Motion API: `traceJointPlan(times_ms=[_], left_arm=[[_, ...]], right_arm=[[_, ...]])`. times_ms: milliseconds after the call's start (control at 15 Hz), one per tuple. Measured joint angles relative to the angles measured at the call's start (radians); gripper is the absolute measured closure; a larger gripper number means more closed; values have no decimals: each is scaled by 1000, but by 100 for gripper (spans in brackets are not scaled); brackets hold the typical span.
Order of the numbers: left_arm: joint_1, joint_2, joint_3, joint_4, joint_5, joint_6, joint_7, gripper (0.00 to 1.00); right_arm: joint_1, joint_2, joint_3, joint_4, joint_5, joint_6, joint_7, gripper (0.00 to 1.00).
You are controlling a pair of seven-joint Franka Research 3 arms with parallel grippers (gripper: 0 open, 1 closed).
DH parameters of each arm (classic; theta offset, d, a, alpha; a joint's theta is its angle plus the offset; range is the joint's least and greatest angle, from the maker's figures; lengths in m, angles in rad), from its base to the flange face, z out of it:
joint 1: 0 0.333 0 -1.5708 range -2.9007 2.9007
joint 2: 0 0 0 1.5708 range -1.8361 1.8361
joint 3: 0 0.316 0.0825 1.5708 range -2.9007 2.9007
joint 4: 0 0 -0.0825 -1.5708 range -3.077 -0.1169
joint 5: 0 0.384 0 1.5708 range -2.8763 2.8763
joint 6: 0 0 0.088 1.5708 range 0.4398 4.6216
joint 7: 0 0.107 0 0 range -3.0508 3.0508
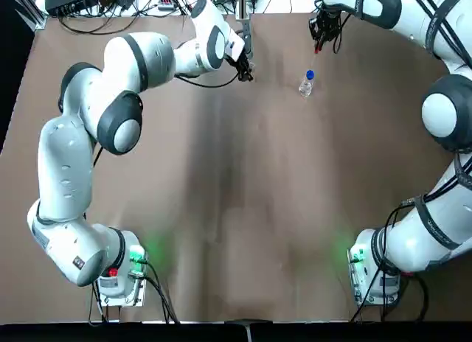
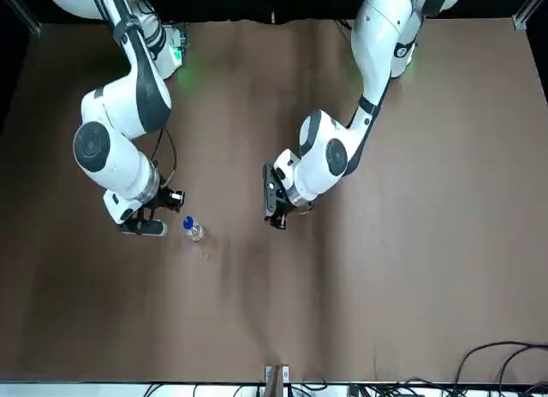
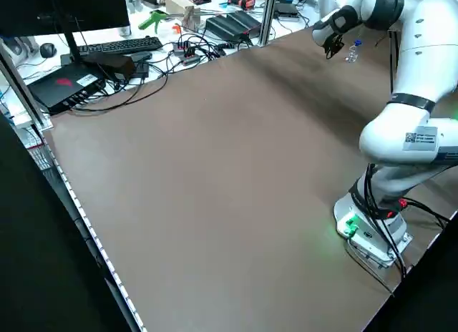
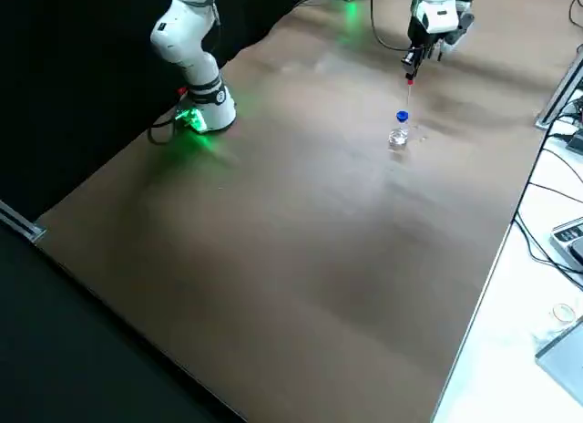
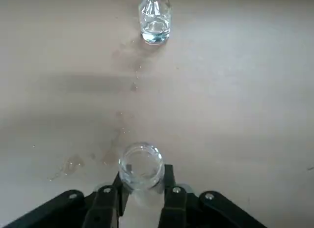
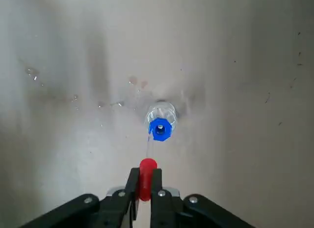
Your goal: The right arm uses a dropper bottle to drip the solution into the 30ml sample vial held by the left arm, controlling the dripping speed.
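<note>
In the right wrist view, the right gripper (image 6: 145, 188) at bottom centre pinches the red dropper bulb (image 6: 147, 170), aiming its pipette at the blue-necked bottle (image 6: 160, 128), probably to refill. At the left wrist view's bottom centre, the left gripper (image 5: 145, 191) clasps the vial (image 5: 141, 165), mouth open to receive drops.

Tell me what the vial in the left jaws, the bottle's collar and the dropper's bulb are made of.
Vial: likely glass, clear and glossy, with bright glints around its rim.
Collar: probably hard plastic, opaque blue, with faceted edges.
Bulb: rubber or soft plastic, smooth solid red; the look leaves it open.
</note>
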Motion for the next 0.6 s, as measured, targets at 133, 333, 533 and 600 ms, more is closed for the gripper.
traceJointPlan(times_ms=[133,333,533,600], left_arm=[[0,0,0,0,0,4,-1,69],[-1,4,1,0,0,5,-21,69],[-4,13,1,0,0,24,-27,69],[-7,17,1,0,0,31,-27,69]], right_arm=[[0,-11,1,0,1,-3,0,87],[3,-22,10,1,4,-13,0,87],[18,-34,24,1,8,-19,31,87],[22,-35,29,1,19,-19,42,87]])
